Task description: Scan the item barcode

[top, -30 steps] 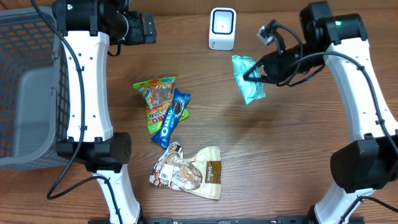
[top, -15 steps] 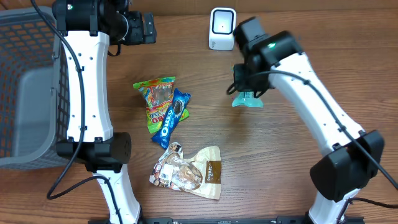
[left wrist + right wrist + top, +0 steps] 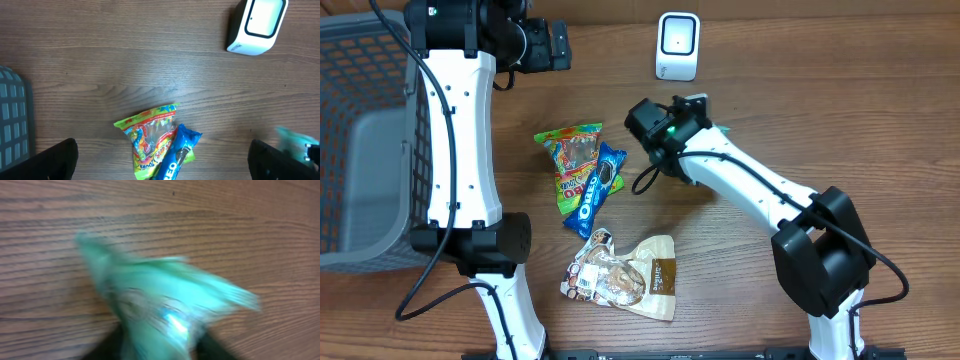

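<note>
Right gripper (image 3: 160,347) hangs low over the wooden table (image 3: 820,80), a blurred teal snack packet (image 3: 160,300) between its dark fingers; we cannot tell whether they clamp it or stand loose around it. We see the packet apart from the white barcode scanner (image 3: 677,45), to the right of the Oreo pack (image 3: 598,190). Left gripper (image 3: 162,152) hangs wide open, holding nothing
</note>
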Robot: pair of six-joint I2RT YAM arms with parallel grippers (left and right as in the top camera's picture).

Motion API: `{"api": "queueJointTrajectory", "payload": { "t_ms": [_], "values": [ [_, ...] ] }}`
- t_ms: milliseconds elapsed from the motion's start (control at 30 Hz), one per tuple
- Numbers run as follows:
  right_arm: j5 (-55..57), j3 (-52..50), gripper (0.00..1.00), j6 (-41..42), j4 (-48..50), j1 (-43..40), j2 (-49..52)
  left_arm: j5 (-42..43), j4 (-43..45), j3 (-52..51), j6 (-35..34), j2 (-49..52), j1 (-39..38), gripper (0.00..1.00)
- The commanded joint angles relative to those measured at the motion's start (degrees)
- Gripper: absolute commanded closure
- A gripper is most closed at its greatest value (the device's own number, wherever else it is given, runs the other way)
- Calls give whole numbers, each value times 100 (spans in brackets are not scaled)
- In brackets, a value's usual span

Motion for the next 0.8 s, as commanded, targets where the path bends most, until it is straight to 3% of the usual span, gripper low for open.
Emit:
{"api": "queueJointTrajectory", "payload": {
  "t_ms": [0, 267, 333, 433, 567, 633, 767],
  "values": [
    [72, 74, 12, 4, 33, -61, -57, -22, 11, 31, -35, 57, 22, 0],
    [-1298, 671, 12, -138, -254, -680, -391, -22, 11, 31, -35, 57, 22, 0],
    [-1777, 680, 14, -468, -173, -931, -457, -24, 11, 31, -33, 57, 22, 0],
    [-2769, 636, 22, -1593, -90, -1482, -385, -22, 11, 31, -35, 55, 22, 0],
    [-3303, 516, 29, -2474, 31, -1727, -251, -22, 13, 31, -35, 57, 22, 0],
    [-3359, 501, 30, -2251, 46, -1729, -214, -22, 11, 31, -35, 55, 22, 0],
    [-3543, 501, 27, -214, 105, -1718, -205, -22, 11, 31, -33, 57, 22, 0]
  ]
}}
